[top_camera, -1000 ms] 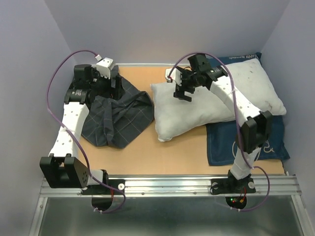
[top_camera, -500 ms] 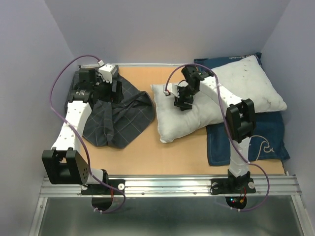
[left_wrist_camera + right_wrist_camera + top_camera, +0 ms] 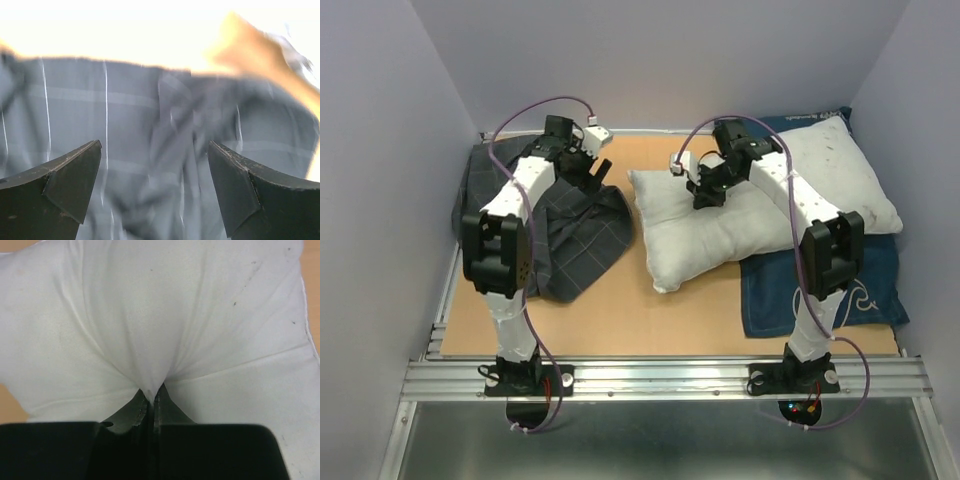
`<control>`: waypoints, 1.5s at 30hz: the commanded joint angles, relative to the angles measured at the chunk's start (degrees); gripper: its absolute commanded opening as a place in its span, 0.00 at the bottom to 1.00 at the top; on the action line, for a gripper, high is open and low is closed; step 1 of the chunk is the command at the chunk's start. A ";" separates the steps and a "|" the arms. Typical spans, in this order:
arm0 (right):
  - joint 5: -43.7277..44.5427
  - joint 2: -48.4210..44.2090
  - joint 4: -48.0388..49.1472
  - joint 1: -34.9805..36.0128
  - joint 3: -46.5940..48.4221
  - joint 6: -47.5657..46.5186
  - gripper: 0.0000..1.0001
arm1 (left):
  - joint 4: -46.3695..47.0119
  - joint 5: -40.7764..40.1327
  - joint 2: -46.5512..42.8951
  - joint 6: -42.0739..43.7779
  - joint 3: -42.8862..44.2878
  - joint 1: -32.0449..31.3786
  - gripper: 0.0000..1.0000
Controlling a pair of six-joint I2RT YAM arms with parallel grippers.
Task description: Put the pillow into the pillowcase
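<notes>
The white pillow (image 3: 725,228) lies across the middle and right of the table, its right end resting on a blue cloth. My right gripper (image 3: 706,196) presses into its left part, shut on a pinched fold of the pillow (image 3: 150,315); the right gripper (image 3: 151,399) shows the jaws together with white fabric drawn between them. The dark grey checked pillowcase (image 3: 578,238) lies crumpled at the left. My left gripper (image 3: 597,172) hovers over its back edge, open. In the left wrist view the left gripper (image 3: 155,185) holds nothing, with the pillowcase (image 3: 125,115) blurred below it.
A navy blue cloth (image 3: 820,292) with white drawings lies under the pillow at the right. Bare brown table (image 3: 650,315) shows along the front. Walls close in on the left, back and right, and a metal rail (image 3: 660,375) runs along the near edge.
My right gripper came down on the pillow's left part and closed on its fabric. My left arm swung right and back over the pillowcase, its jaws staying open.
</notes>
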 commanded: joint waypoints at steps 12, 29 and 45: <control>-5.62 -15.08 -9.59 -6.58 -4.50 2.57 0.01 | -2.89 4.34 28.01 -1.65 31.72 -7.94 0.17; -9.67 -8.68 -9.24 0.44 0.67 9.78 0.01 | 8.98 -5.41 16.10 -16.71 35.23 -5.83 0.92; -7.29 1.87 -11.34 7.04 15.53 16.72 0.01 | 4.66 -10.24 -1.77 -15.47 -1.27 -0.47 0.94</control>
